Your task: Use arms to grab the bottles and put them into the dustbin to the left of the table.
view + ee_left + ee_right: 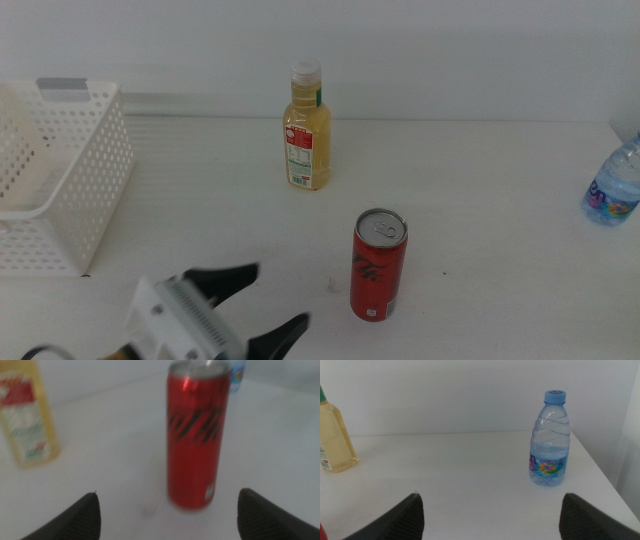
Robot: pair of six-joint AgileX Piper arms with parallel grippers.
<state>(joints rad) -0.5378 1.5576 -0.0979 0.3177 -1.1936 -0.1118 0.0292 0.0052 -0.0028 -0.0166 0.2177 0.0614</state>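
Observation:
A red soda can (379, 265) stands upright near the table's middle front. My left gripper (272, 302) is open, above the table just left of the can, which stands ahead of the jaws in the left wrist view (196, 435). A yellow-juice bottle (307, 128) with a white cap stands farther back; it also shows in the left wrist view (25, 415). A small clear water bottle (612, 186) with a blue cap stands at the right edge, upright in the right wrist view (549, 440). My right gripper (490, 515) is open, out of the middle view. The white dustbin (55, 175) stands at the left.
The white table (480, 200) stretches wide between the can and the water bottle. A pale wall runs behind the table. The table's right edge lies close to the water bottle in the right wrist view.

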